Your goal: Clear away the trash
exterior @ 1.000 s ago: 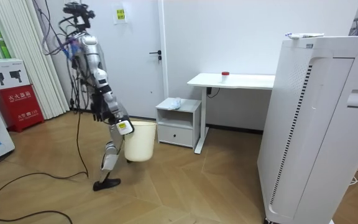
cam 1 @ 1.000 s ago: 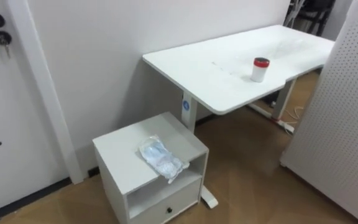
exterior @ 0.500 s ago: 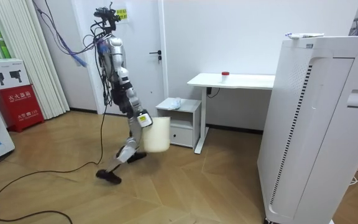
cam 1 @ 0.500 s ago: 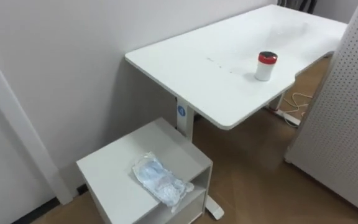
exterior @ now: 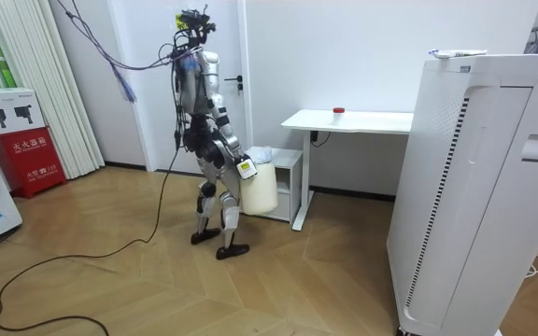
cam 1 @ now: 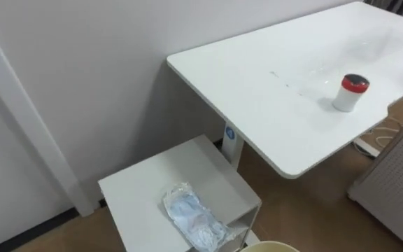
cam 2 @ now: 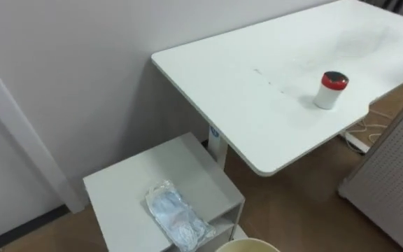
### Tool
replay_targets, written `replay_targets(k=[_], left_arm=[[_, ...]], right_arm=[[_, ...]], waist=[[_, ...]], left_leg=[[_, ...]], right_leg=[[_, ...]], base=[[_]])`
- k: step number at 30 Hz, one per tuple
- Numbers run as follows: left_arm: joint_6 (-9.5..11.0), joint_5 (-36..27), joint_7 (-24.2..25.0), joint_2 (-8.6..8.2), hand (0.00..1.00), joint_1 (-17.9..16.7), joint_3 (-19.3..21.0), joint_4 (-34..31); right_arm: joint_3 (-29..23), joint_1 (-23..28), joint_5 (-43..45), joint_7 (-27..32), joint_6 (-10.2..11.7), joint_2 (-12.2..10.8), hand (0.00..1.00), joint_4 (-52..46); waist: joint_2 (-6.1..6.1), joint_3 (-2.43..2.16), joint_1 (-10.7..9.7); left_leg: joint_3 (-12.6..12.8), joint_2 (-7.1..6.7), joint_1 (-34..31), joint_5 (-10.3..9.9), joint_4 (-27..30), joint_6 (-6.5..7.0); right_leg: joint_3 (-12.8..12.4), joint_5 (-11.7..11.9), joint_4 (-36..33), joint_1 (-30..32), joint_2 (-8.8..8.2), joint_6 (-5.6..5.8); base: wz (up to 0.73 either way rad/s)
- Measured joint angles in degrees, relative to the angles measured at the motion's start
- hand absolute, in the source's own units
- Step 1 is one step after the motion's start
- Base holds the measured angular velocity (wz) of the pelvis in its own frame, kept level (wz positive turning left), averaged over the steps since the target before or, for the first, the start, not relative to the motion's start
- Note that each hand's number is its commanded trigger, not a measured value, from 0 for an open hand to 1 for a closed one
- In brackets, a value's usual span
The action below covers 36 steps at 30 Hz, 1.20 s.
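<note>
Clear plastic, crumpled into a loose wad with something pale blue showing through it, is the garbage we can see. This plastic bag [cam 1: 191, 218] lies on top of the low white cabinet [cam 1: 152, 178], toward the front right part of the top, with nothing touching it. The rest of the cabinet top is bare.

Just to the right of the cabinet stands the white desk [cam 1: 271, 91], its near corner reaching over the cabinet's far right side. A small white jar [cam 1: 349, 93] with a red lid stands upright on the desk near its right front edge, well apart from the bag. A white perforated panel [cam 1: 401, 185] rises at the far right, and a white door frame [cam 1: 23, 115] runs up the wall on the left.

In the room view the robot stands on the wooden floor [exterior: 110, 280] close before the cabinet, knees a little bent and facing it. Its right hand [exterior: 242, 168] is at the upper edge of a cream bucket [exterior: 260, 191], which hangs at hip height between the robot and the cabinet front. At this distance we cannot tell whether that hand is clasped round the rim.

The bag sits on the cabinet a little above the hand and toward the room view's right, near it but apart. In the eye views the bucket's rim shows at the bottom edge, just below and to the right of the bag.
</note>
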<state>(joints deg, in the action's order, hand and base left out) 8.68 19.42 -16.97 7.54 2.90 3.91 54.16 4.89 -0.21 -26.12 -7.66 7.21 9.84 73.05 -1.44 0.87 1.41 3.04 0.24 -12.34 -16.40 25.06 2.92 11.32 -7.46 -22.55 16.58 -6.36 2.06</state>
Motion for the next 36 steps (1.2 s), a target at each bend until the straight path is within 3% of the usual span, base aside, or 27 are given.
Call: replay_targets(k=[2,8,10,15,19,22,32,36], left_arm=[[0.5,0.2,-1.7,0.22,0.0,1.8,-0.9,-1.2],[4.9,2.7,-7.4,0.57,0.0,8.7,-4.3,-1.4],[5.5,2.8,-9.6,0.98,0.0,9.8,-4.9,-1.4],[5.5,3.5,-12.4,2.83,0.0,12.4,-8.0,-0.8],[5.5,3.7,-13.8,2.76,0.0,15.3,-10.1,0.5],[5.5,3.7,-15.5,2.73,0.0,17.2,-12.4,1.4],[5.4,7.8,-17.4,2.58,0.0,20.6,-16.7,1.4],[5.2,9.0,-18.4,2.58,0.0,21.6,-17.7,1.5]], right_arm=[[1.4,-1.0,0.1,-0.6,0.8,0.1,1.0,0.4],[5.2,-4.6,-0.3,-1.8,2.2,1.2,1.0,1.2],[5.2,-4.7,-0.5,-1.7,2.6,1.2,1.0,1.2],[5.3,-5.8,-2.8,-1.2,3.4,1.6,1.0,1.2],[5.3,-6.5,-4.1,-1.2,3.3,3.5,1.0,0.8],[5.9,-7.2,-5.4,-1.1,3.3,4.5,1.0,0.4],[6.5,-8.2,-9.6,1.1,3.1,4.7,1.0,0.7],[6.7,-8.2,-10.6,1.3,2.7,5.2,1.0,0.7]], waist=[[-0.17,0.11,-0.8],[-0.74,1.39,-3.4],[-0.8,1.5,-4.5],[-0.34,2.18,-6.5],[0.6,2.72,-7.4],[1.09,2.87,-8.3],[2.32,3.58,-11.7],[2.53,3.56,-12.6]], left_leg=[[0.0,0.07,-0.9,0.0,-0.4,-0.07],[0.2,-0.09,-4.6,0.1,0.2,-0.15],[1.1,-0.11,-6.9,0.1,1.1,-0.13],[1.4,0.06,-11.5,0.0,3.4,-0.07],[2.0,0.11,-13.9,0.0,3.9,-0.04],[2.9,0.27,-16.2,0.0,4.9,-0.04],[4.8,1.38,-18.8,-0.5,6.7,-0.26],[6.2,1.67,-19.4,-0.5,6.7,-0.3]], right_leg=[[0.1,-0.1,-0.1,1.0,0.26,-0.24],[-0.1,-0.2,-1.3,5.1,-0.28,-0.42],[-0.3,0.0,-1.9,7.5,-0.49,-0.48],[-0.4,0.3,-3.7,11.9,-0.72,-0.99],[-1.3,0.5,-5.2,14.9,-0.69,-1.32],[-2.1,0.8,-6.4,17.6,-0.58,-1.51],[-3.4,1.3,-7.0,20.7,0.36,-2.18],[-4.8,1.4,-7.4,22.1,0.78,-2.32]], base=[[0.03],[-0.02],[-0.08],[-0.01],[-0.06],[-0.14],[-0.1],[-0.15]])
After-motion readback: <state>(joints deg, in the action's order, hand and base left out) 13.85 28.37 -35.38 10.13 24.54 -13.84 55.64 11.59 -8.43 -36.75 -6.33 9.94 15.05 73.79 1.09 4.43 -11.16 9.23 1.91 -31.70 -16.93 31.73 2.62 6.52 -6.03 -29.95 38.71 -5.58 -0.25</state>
